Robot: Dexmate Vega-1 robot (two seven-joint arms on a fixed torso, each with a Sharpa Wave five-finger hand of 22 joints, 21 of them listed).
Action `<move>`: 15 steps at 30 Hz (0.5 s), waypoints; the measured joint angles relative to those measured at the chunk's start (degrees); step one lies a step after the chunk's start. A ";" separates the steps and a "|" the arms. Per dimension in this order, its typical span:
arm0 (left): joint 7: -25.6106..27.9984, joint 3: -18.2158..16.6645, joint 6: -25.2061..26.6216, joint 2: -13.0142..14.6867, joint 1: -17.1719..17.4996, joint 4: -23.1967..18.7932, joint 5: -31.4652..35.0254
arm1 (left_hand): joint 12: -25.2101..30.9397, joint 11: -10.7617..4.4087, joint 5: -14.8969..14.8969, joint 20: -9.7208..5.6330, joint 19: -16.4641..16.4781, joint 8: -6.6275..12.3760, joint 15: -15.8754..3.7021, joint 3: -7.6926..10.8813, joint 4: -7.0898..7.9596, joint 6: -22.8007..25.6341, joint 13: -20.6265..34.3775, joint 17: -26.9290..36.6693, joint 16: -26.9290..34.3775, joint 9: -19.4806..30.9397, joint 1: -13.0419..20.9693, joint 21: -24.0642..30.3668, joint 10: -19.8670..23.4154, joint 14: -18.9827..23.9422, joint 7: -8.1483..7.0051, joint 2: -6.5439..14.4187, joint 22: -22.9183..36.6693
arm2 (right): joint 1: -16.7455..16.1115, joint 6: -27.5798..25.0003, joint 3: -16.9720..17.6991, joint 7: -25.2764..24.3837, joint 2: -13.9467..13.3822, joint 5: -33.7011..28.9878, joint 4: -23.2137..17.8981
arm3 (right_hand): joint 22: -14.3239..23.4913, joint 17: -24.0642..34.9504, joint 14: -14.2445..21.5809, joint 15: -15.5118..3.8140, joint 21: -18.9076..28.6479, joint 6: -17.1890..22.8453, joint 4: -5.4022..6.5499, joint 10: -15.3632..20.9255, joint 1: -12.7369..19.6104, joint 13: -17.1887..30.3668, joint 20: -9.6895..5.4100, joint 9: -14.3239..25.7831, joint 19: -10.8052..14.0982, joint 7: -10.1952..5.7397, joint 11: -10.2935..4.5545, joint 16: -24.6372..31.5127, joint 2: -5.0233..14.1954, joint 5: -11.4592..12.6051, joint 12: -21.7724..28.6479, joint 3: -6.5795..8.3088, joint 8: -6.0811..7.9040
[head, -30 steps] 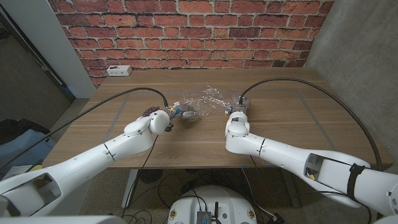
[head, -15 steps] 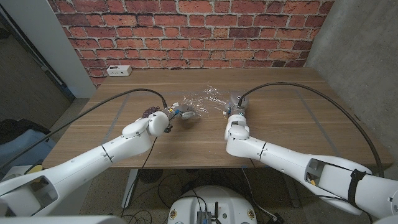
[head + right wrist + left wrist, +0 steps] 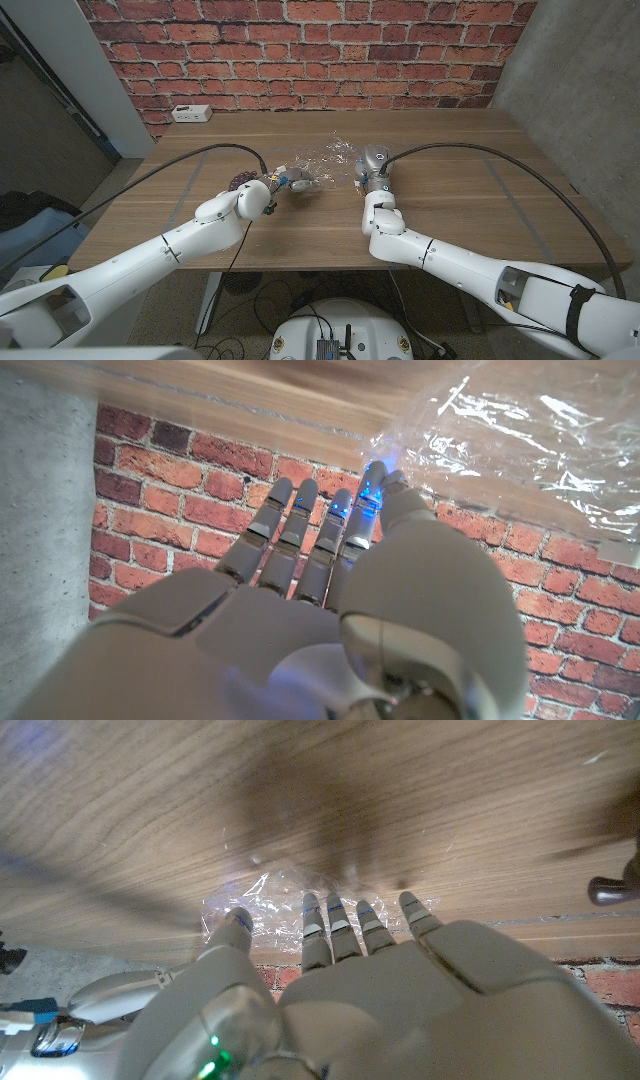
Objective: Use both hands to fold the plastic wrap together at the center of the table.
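In the head view, the crumpled sheet of clear plastic wrap (image 3: 325, 165) lay on the brown wooden table (image 3: 450, 210) near its centre, between the two hands. It looked nearly weightless, limp and clingy, likely to slip or spring back, so a pinch at opposite edges seemed the surest hold. The white left hand (image 3: 281, 181) touched the wrap's left edge; whether its fingers were clamped on the film could not be told there. The white right hand (image 3: 372, 166) stood at the wrap's right edge, its grip equally unclear.

In the left wrist view, the left hand (image 3: 370, 980) had its fingers (image 3: 330, 920) straight and side by side, tips at the edge of the wrap (image 3: 270, 905), the thumb apart.

In the right wrist view, the right hand (image 3: 330, 590) kept its fingers (image 3: 300, 525) extended and close together, the thumb tip against the wrap (image 3: 520, 430), seemingly not clamped.
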 measured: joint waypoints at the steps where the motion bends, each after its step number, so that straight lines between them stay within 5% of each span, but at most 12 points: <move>1: 0.01 0.00 0.00 0.00 0.00 0.00 -0.04 | 0.00 0.00 0.00 0.00 0.00 0.00 0.00 0.00 0.00 0.00 0.00 0.00 0.00 0.00 0.00 0.00 0.00 0.00 0.00 0.00 0.00 | -0.19 0.91 0.15 -0.86 0.04 -0.53 0.19 | 0.00 0.11 0.30 -0.11 0.23 0.00 0.00 0.16 0.00 0.03 -0.20 -0.02 0.21 0.00 -0.16 0.01 0.00 0.00 0.00 0.00 0.00; 15: 0.03 -0.07 -0.79 -0.08 -0.20 0.77 -0.61 | 0.00 0.00 0.00 0.00 0.00 0.00 0.00 0.00 0.00 -0.34 0.00 0.00 0.00 0.01 -0.53 -0.23 0.00 0.00 0.34 0.07 0.00 | -1.95 8.18 1.21 -6.57 0.29 -5.57 2.64 | -0.01 0.53 1.01 -0.22 0.32 0.32 0.23 1.07 0.75 0.30 -0.82 -0.46 0.18 -0.32 -1.32 0.48 -0.30 0.00 0.85 0.22 0.42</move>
